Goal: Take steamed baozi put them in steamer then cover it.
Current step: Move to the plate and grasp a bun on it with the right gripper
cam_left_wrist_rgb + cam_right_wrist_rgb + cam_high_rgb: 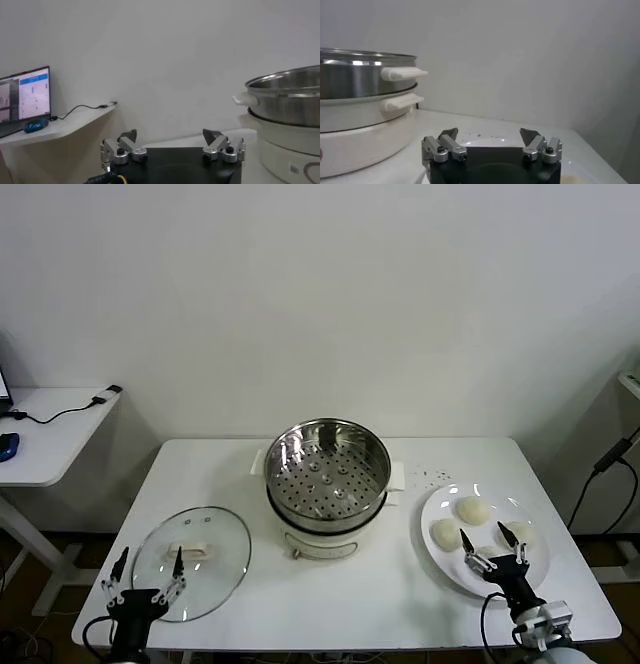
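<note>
The white worktop [330,584] fills the lower half of the head view, its front edge running along the bottom of the frame and its left and right edges both in sight. The steamer [327,471] stands at the centre, toward the rear edge, its shiny perforated basket open to the ceiling on the white pot base, with white side handles sticking out to left and right. Bare worktop lies on either side of it and in front. At lower left the cover [192,561] lies flat, reaching nearly to the front left corner; its white rectangular handle runs roughly left to right across the glass. At lower right a white plate [445,559] sits near the right edge, carrying the steamed baozi [472,510], domes up, spaced apart; one is partly hidden behind the gripper. The left gripper [147,568] hovers over the near rim of the cover, its fingers [129,137] spread wide and holding nothing. The right gripper [492,540] hangs over the near part of the plate, fingers likewise spread and empty, straddling the buns. At far left a second white desk [45,434] stands apart from the worktop, with a gap of floor between them.
</note>
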`<state>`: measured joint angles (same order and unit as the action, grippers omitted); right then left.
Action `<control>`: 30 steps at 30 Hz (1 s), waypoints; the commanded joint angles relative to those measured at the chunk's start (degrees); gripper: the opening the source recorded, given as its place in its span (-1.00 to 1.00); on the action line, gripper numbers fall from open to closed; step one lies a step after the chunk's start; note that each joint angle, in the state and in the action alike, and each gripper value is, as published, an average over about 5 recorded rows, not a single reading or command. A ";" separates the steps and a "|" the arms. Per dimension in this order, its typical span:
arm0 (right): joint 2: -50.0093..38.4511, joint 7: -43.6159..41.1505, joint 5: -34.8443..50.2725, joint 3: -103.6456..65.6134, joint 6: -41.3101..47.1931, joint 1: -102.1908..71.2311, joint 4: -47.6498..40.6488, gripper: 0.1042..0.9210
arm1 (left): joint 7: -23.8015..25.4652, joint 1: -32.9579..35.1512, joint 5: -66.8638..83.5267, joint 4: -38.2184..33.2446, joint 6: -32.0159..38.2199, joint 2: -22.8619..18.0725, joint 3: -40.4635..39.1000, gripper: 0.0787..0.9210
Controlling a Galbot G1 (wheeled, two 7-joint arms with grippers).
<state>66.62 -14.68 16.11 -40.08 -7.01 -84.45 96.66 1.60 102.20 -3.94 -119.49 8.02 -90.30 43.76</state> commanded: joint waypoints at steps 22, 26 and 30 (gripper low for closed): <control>-44.54 -41.61 -16.35 34.38 19.64 44.43 -18.46 0.76 | -1.00 -1.28 -0.92 -0.98 -1.77 1.62 -0.45 0.77; -44.20 -45.92 -18.95 48.52 17.96 57.98 -24.28 0.76 | -0.99 -1.51 -0.93 -0.96 -1.95 1.92 -0.67 0.77; -41.07 -48.38 -21.18 61.84 16.35 69.87 -29.33 0.76 | -0.97 -1.75 -0.93 -0.79 -2.11 2.18 -0.84 0.77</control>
<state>30.01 -54.51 -1.12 2.18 8.59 -34.08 74.95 0.64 100.60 -4.86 -120.36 6.12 -88.34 43.01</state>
